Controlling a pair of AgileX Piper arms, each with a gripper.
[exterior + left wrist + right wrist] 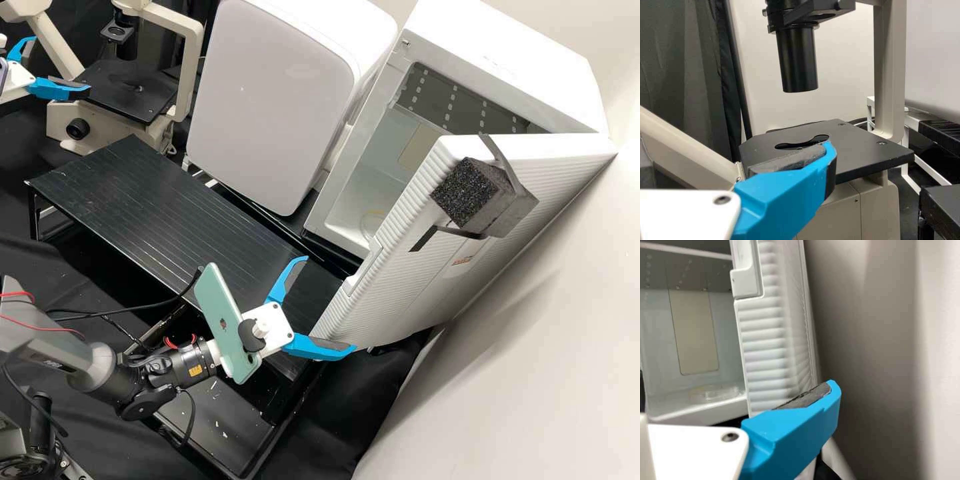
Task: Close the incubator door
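Observation:
The incubator's white ribbed door (407, 267) stands wide open, swung out from the white incubator (507, 67). My right gripper (330, 305) is open at the door's lower free corner, one finger overlapping that corner. In the right wrist view, one blue finger of my right gripper (735, 390) crosses the lower end of the door (762, 345); whether they touch, I cannot tell. Over by the microscope at the far left, my left gripper (61, 65) is open. The left wrist view has my left gripper (737, 155) before the microscope stage.
A black foam block (470, 193) juts from the door's front. Beside the incubator stands another white appliance (273, 100). A black ribbed platform (153, 200) lies before both. The microscope (127, 87) is at the upper left; a pale wall (520, 333) rises at the right.

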